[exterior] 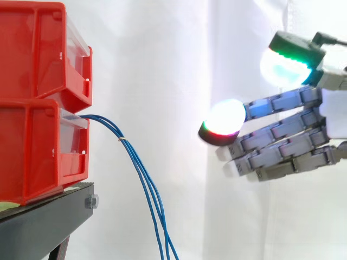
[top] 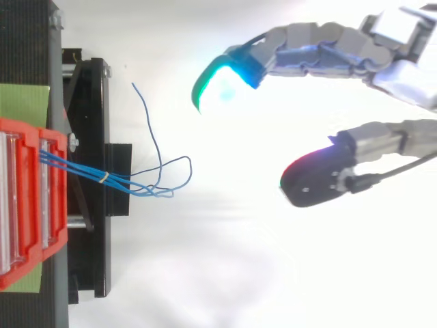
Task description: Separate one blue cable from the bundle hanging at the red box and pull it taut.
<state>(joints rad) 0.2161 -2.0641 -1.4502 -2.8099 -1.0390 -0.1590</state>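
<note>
The robot hand (exterior: 332, 116) has grey segmented fingers (exterior: 282, 129) and glowing pads (exterior: 225, 116).

White curtain (exterior: 162, 65) behind, vertical folds, brightly lit; black stand (exterior: 43, 219) lower left, bolt (exterior: 91, 202) on edge.

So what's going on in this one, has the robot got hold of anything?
Not yet. The robot's hand hangs in the air to the right of the work, open, with its fingers stretched towards the blue cables and clear space between them. The cables come out of the lower red box on the black stand, are held together by a small tie and droop loosely downwards. No cable is separated or taut.
</note>
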